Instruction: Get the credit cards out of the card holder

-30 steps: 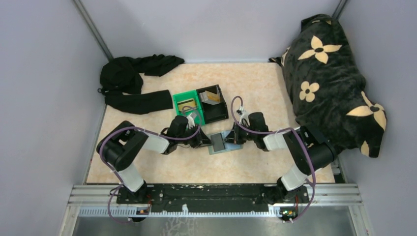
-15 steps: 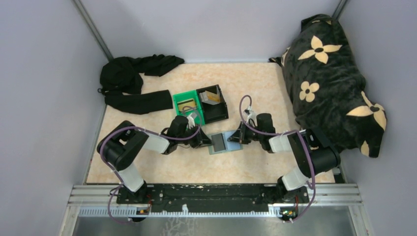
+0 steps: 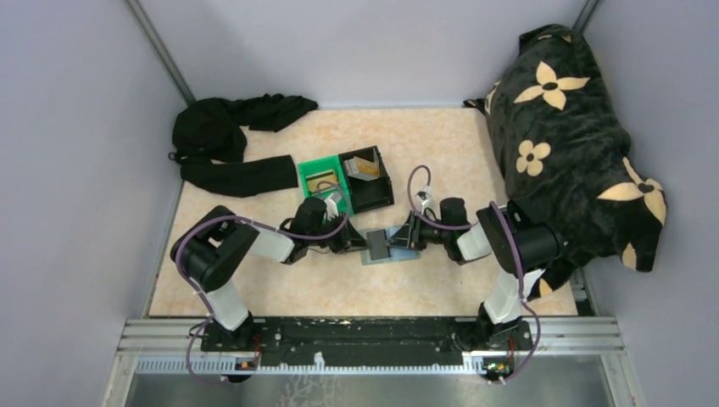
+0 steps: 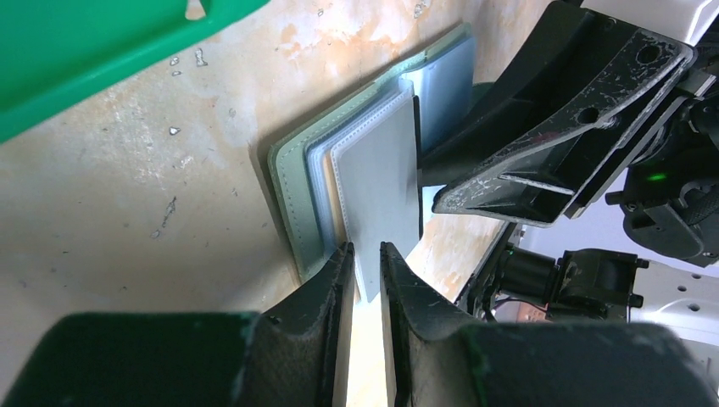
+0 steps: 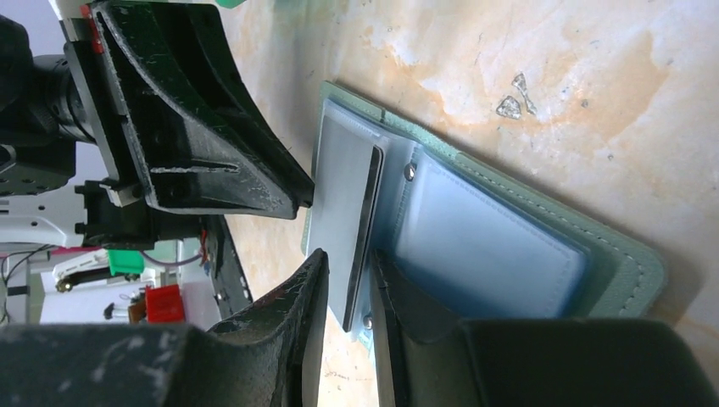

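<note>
A lab test cell: plain grey panel walls (image 3: pixel 76 127) around a tabletop (image 3: pixel 441 153), aluminium rail (image 3: pixel 153 343) in front

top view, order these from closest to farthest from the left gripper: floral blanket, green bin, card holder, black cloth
From the left gripper:
1. card holder, right at its fingertips
2. green bin, just beyond it toward the back
3. black cloth, back left corner
4. floral blanket, far right side

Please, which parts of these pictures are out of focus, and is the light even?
Top external view: even light, everything sharp. Left wrist view: the left gripper's black fingers are blurred, while the soft grey-blue bi-fold card holder is sharp. Right wrist view: the right gripper's black fingers are blurred; the beige marbled table is brightly lit.
</note>
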